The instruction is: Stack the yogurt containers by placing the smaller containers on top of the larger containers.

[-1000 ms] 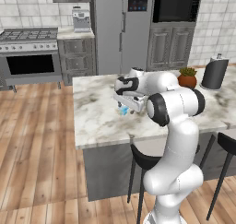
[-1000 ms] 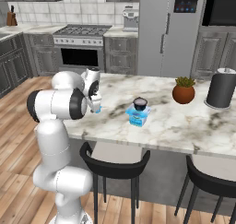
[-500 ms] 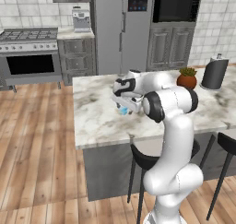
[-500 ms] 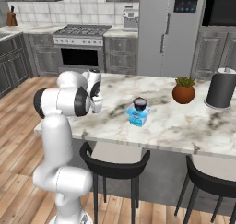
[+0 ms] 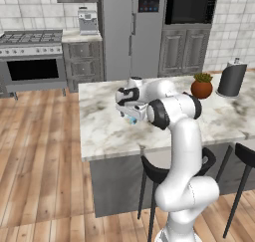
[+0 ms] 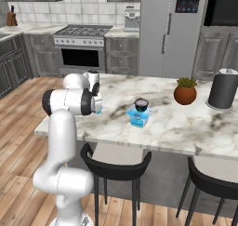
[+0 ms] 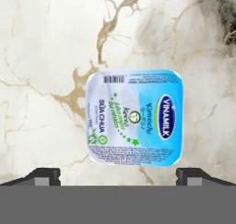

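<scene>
Overhead, the two-finger gripper (image 7: 118, 172) hangs above a flat, pale blue square yogurt cup with a printed foil lid (image 7: 134, 124), its dark fingertips (image 7: 44, 173) spread wide to either side of the cup and closed on nothing. That cup lies flat on the white-and-grey veined marble island counter (image 6: 186, 122), toward the counter's left end as seen from the right base camera, and is mostly hidden there behind the white arm; only a sliver of blue (image 5: 132, 120) shows under the hand from the left base camera. Nearer the middle of the counter stands a bright blue, slightly see-through square tub (image 6: 139, 118) with a dark navy round cup with a whitish top (image 6: 141, 104) seated on it, apparently resting squarely, though the view is too small to be sure. Farther toward the right end sit an orange-brown plant pot with green leaves (image 6: 185, 93) and a tall dark grey cylinder (image 6: 224, 89), well apart from the tub.
</scene>
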You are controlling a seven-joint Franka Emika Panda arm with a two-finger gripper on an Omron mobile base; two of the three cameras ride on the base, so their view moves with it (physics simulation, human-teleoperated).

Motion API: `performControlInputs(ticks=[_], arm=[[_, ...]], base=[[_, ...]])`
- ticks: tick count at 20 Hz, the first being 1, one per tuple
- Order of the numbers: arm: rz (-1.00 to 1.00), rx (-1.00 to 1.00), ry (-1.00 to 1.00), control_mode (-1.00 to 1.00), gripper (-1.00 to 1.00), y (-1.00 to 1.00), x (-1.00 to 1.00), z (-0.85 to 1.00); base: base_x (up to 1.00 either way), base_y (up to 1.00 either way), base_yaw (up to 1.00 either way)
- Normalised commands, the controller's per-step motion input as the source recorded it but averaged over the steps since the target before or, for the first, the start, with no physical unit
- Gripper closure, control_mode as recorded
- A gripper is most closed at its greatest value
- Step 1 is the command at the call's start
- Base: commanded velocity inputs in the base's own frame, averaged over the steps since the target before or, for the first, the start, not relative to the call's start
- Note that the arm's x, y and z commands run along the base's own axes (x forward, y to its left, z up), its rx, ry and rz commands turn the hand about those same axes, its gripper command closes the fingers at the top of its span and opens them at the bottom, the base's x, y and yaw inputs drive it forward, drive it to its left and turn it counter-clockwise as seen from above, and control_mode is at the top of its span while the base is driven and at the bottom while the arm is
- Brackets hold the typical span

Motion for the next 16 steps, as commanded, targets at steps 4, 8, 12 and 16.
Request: performControlInputs(ticks=[4, 8, 12, 16], arm=[[0.0, -0.05, 0.07, -1.0, -1.0, 0.02, 0.41, -0.22], [0.0, -0.06, 0.13, -1.0, -1.0, 0.0, 0.27, -0.19], [0.0, -0.05, 0.16, -1.0, -1.0, 0.0, 0.09, -0.13], [0.0, -0.04, 0.12, -1.0, -1.0, -0.01, 0.0, -0.08]], base=[[0.0, 0.0, 0.0], [0.0, 0.0, 0.0], [0.0, 0.0, 0.0], [0.0, 0.0, 0.0]])
